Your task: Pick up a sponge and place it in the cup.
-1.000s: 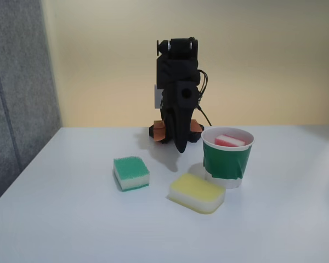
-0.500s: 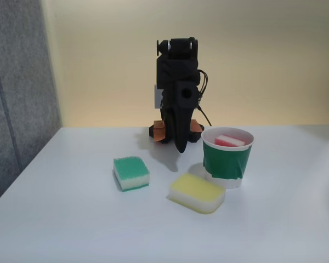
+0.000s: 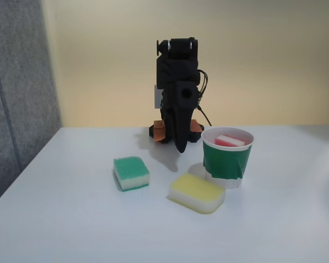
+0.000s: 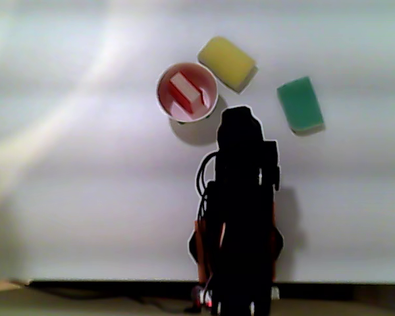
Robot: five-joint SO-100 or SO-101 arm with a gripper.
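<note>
The sponge (image 3: 229, 141) lies tilted inside the cup (image 3: 227, 163), to the right of the jaws in the fixed view (long axis slanting across the cup's mouth). The gripper (image 3: 180, 147) points down, pressed together, holding nothing.

White table (image 3: 71, 219), matte, w/ soft shadows on it. Behind its far edge: plain pale-yellow wall (image 3: 274, 55), brighter toward the top, no windows or fixtures. At the table's left edge in the fixed view: grey textured partition panel (image 3: 16, 82), vertical seam running down it, meets the yellow wall at the far left corner. In the other view, looking down, tabletop (image 4: 85, 210) shows a broad diagonal glare streak from top centre to the left edge, plus faint horizontal banding. Near edge there ends in a dark strip (image 4: 118, 286), beige surface below.
</note>
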